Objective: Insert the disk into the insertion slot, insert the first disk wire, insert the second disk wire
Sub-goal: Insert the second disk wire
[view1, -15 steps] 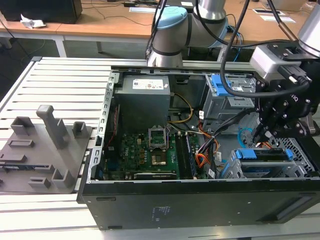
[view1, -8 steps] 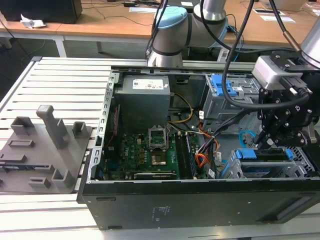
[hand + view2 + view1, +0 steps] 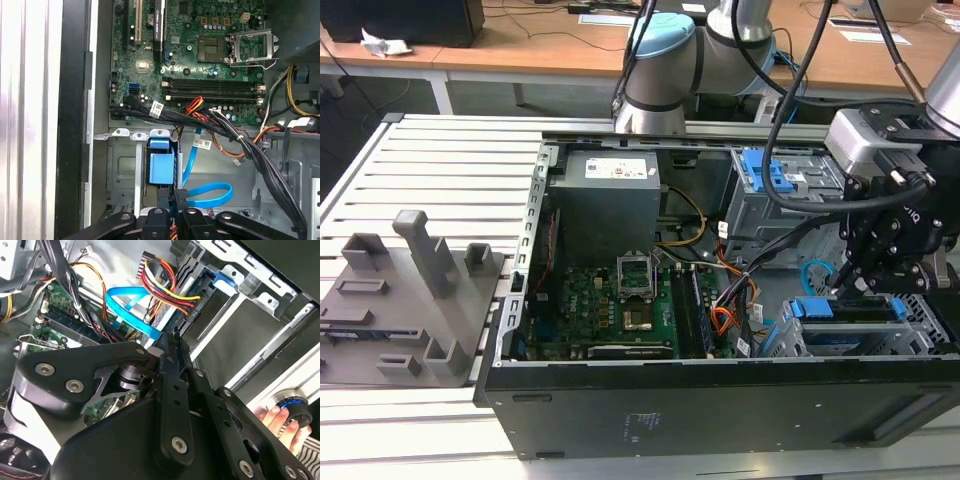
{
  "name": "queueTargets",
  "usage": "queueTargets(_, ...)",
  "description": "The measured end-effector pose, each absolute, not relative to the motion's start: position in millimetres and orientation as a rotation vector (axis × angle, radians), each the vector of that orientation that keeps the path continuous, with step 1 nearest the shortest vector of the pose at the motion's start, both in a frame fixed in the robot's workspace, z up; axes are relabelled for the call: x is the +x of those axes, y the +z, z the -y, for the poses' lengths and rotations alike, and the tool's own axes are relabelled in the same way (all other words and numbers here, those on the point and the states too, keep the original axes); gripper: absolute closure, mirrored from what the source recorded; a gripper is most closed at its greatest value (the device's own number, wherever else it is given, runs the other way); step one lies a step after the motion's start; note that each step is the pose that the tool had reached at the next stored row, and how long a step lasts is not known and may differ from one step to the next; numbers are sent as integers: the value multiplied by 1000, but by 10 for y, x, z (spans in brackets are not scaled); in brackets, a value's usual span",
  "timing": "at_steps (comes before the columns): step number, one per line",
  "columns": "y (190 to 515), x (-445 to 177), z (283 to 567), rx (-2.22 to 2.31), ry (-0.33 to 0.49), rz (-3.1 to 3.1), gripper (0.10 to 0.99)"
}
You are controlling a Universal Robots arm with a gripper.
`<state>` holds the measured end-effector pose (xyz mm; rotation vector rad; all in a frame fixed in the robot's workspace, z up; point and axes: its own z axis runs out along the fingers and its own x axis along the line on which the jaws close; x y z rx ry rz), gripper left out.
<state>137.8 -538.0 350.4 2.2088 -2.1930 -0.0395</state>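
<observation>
The disk (image 3: 850,338), in its blue carrier (image 3: 161,165), lies inside the insertion slot (image 3: 782,340), the low perforated grey cage at the case's front right corner in the exterior view. My gripper (image 3: 860,295) hangs right over the disk's inner end. In both wrist views the black fingers (image 3: 182,200) are pressed together on the dark end plug of the second disk wire (image 3: 210,195), a flat light-blue looped cable (image 3: 125,297), right at the disk's end. A red, yellow and black wire bundle (image 3: 165,282) ends in a black plug against the disk's edge.
The open computer case holds a green motherboard (image 3: 610,300), a grey power supply (image 3: 605,195) and a taller grey cage with a blue latch (image 3: 775,175). Black cable bundles (image 3: 240,140) cross beside the slot. A person's hand (image 3: 280,422) rests outside the case. Grey fixtures (image 3: 410,290) stand on the exterior view's left.
</observation>
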Motion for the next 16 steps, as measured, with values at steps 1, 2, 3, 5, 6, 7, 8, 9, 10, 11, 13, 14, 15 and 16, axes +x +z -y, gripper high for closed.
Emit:
queueTargets(1,3505,1389,5380,2208,-40,2193,922)
queueTargets(2,3503,1403,5381,2208,-40,2193,922)
queueTargets(3,3500,1411,5380,2208,-41,2193,922)
queueTargets(5,3478,1438,5381,2208,-42,2192,922)
queueTargets(6,3471,1446,5381,2207,-42,2192,922)
queueTargets(7,3465,1451,5381,2207,-42,2192,922)
queueTargets(8,3457,1460,5381,2207,-42,2192,922)
queueTargets(9,3447,1468,5380,2207,-42,2192,922)
queueTargets(10,3440,1473,5381,2207,-42,2192,922)
queueTargets(11,3435,1476,5381,2207,-42,2192,922)
queueTargets(13,3426,1480,5382,2207,-42,2192,922)
queueTargets(14,3423,1482,5382,2207,-42,2192,922)
queueTargets(15,3417,1483,5383,2207,-43,2192,922)
queueTargets(16,3413,1484,5383,2207,-43,2192,922)
